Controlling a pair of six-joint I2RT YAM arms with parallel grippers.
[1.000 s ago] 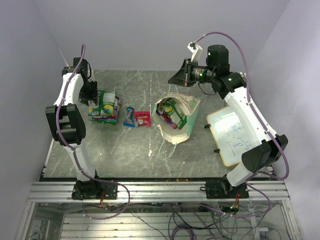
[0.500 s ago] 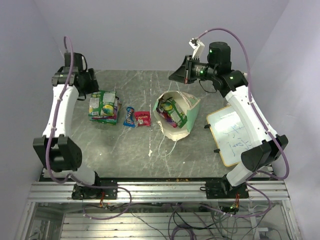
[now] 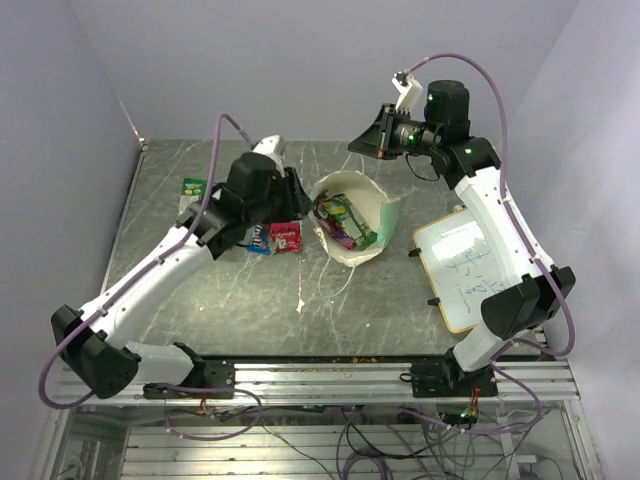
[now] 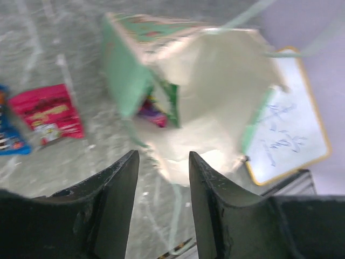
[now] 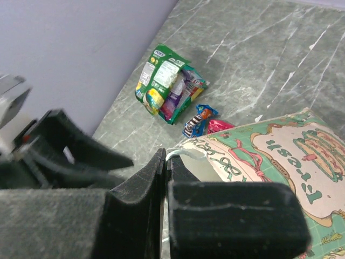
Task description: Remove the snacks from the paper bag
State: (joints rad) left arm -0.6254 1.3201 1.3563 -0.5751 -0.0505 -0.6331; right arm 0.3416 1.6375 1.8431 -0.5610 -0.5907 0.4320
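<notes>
The paper bag (image 3: 372, 232) lies on its side mid-table, mouth facing left and up, with colourful snacks (image 3: 338, 218) inside. My right gripper (image 3: 358, 146) hangs above it, shut on the bag's white string handle (image 5: 188, 154). My left gripper (image 3: 298, 208) is open and empty just left of the bag's mouth; in its wrist view the bag (image 4: 215, 81) fills the space ahead of the fingers (image 4: 121, 183). A blue bar (image 3: 259, 240) and a red packet (image 3: 288, 236) lie left of the bag. The green bags (image 5: 166, 81) lie farther left, mostly hidden by my left arm in the top view.
A wood-framed whiteboard (image 3: 462, 272) lies right of the bag near the right arm. The bag's second string handle (image 3: 335, 290) trails on the table toward the front. Walls close the back and both sides.
My left arm has swung from the far left, over the green bags, to the bag's mouth. My right gripper has moved the handle slightly and the bag's mouth stands more open.
</notes>
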